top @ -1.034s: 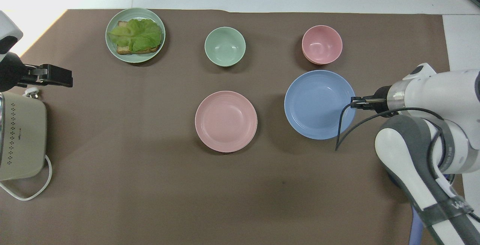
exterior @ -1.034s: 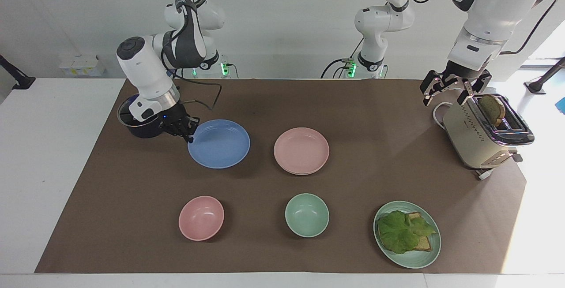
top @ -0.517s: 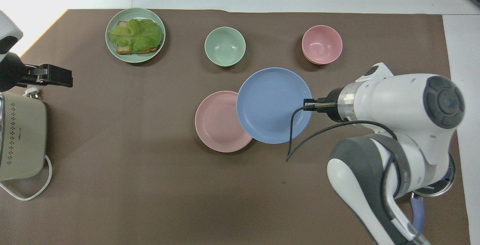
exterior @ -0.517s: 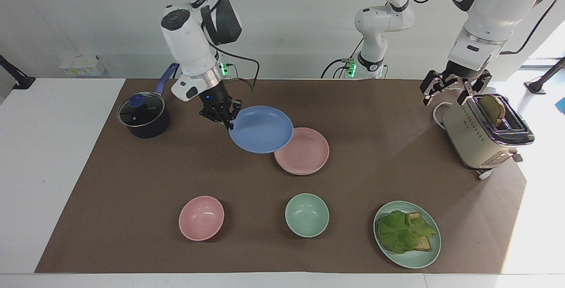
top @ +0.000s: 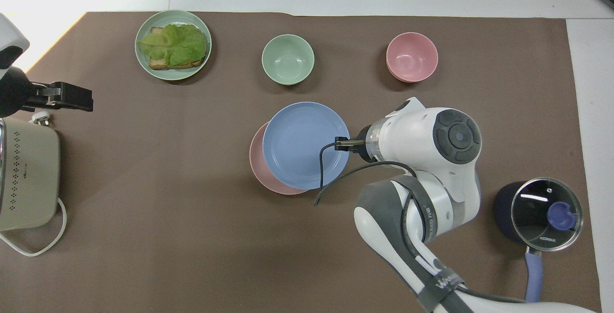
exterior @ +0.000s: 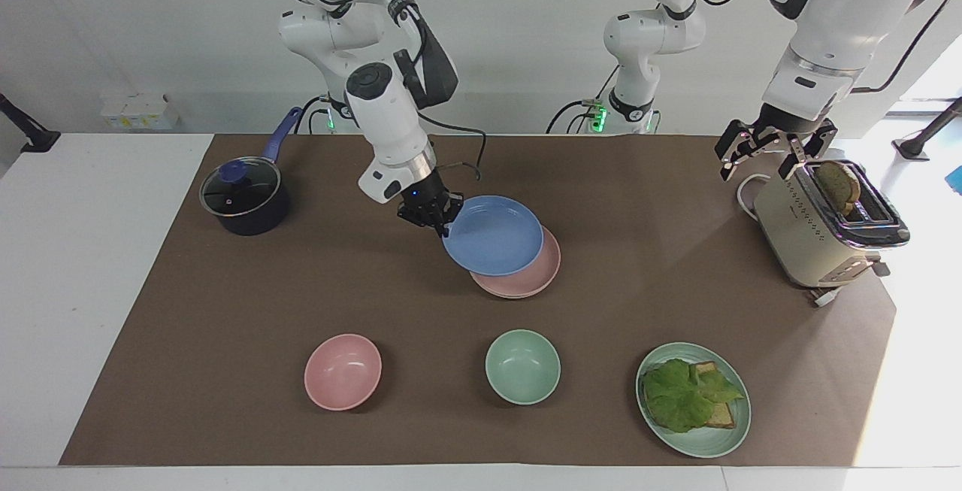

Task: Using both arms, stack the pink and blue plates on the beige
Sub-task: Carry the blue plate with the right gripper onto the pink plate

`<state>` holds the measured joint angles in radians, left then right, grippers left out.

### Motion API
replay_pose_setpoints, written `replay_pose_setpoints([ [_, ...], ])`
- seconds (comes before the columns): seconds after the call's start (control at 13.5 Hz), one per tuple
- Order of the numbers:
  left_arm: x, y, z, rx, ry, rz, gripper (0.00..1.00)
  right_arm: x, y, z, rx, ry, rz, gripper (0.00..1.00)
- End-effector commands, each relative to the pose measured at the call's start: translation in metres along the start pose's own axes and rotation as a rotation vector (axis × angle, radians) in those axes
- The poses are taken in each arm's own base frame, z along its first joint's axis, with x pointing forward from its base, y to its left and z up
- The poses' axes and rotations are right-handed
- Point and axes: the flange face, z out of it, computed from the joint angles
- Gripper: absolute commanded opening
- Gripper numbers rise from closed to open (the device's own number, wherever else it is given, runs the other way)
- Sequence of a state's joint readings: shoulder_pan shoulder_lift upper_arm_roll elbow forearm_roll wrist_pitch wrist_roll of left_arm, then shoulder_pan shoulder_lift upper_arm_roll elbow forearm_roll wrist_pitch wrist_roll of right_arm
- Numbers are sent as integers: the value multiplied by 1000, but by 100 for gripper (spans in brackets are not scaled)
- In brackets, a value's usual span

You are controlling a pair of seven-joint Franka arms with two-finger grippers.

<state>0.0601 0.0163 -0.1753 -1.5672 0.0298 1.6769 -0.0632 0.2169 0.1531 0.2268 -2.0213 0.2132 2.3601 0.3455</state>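
Observation:
My right gripper (exterior: pixel 443 229) (top: pixel 341 144) is shut on the rim of the blue plate (exterior: pixel 492 235) (top: pixel 300 145) and holds it in the air. The plate hangs roughly level over most of the pink plate (exterior: pixel 537 277) (top: pixel 261 171), shifted a little toward the right arm's end. The pink plate lies on the brown mat at mid-table, with only a crescent of it showing. The beige plate is hidden. My left gripper (exterior: pixel 755 168) (top: pixel 81 97) waits open above the mat beside the toaster, holding nothing.
A cream toaster (exterior: pixel 827 235) (top: pixel 26 174) with bread in its slot stands at the left arm's end. A lidded dark pot (exterior: pixel 244 198) (top: pixel 542 212) stands at the right arm's end. Farther out are a pink bowl (exterior: pixel 343 371), a green bowl (exterior: pixel 522 365) and a green plate (exterior: pixel 703 442) with bread and lettuce.
My right gripper lifted the blue plate off the mat beside the pot and carried it toward mid-table, until it came over the pink plate. The left arm stayed still.

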Motion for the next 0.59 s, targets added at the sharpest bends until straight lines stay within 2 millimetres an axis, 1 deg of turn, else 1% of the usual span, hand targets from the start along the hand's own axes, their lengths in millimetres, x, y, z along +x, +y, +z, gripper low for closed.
replay_pose_setpoints([
  [0.0,-4,-3,-4,-10,-7,-6,100,-9,-7,12,4,-14,48,0],
  [0.07,-4,-3,-4,-10,-7,-4,100,-12,-5,18,3,-25,56,0],
  [0.15,-3,-3,-5,-10,-5,-4,100,-15,-8,26,0,-39,52,0],
  [0.37,-3,-3,-5,-10,-5,-4,100,-22,-13,41,-6,-63,38,0],
  [0.44,-3,-3,-5,-10,-5,-4,100,-26,-19,47,-8,-72,24,0],
  [0.52,-4,-3,-4,-10,-7,-4,100,-24,-19,50,-4,-62,25,0],
])
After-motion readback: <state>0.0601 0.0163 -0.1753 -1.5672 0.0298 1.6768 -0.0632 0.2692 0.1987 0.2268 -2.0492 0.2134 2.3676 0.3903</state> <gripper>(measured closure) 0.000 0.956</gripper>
